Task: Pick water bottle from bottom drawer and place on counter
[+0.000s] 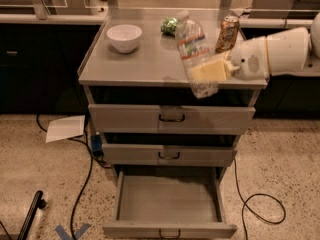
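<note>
Arm [280,51] reaches in from right, approx level. End effector [204,73] pinches water bottle [190,39] at lower body, over near-right edge of counter [140,64]. Bottle tilted, cap up-left; clear w/ white-red label. Bottom drawer [170,230] pulled open, bare floor showing. White bowl [124,36] far left; orange can [229,33] far right.

Speckled tan terrazzo floor [285,149] underfoot, a white sheet of paper [66,128] lying at left, black cables [82,184] trailing across, blue tape [70,231] near the front. Dark cabinets [40,69] line the back.
</note>
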Robot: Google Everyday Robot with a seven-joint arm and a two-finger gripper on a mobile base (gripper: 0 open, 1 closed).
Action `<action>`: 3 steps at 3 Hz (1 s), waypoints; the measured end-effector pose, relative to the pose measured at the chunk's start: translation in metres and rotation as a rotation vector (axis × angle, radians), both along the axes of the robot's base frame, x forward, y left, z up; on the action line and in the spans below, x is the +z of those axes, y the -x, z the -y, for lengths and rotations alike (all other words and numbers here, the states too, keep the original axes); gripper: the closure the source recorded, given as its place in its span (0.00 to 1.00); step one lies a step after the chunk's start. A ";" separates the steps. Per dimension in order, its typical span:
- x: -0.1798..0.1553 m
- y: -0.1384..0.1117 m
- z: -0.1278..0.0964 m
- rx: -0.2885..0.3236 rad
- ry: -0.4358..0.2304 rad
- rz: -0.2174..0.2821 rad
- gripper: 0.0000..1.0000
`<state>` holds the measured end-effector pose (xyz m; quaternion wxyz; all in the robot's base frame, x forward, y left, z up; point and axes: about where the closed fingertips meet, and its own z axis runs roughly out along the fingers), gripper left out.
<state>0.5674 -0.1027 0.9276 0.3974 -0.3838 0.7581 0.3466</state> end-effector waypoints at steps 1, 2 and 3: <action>0.018 -0.046 -0.009 -0.052 -0.006 0.033 1.00; 0.018 -0.079 -0.032 -0.069 0.018 0.025 1.00; 0.003 -0.106 -0.061 -0.062 0.048 -0.014 1.00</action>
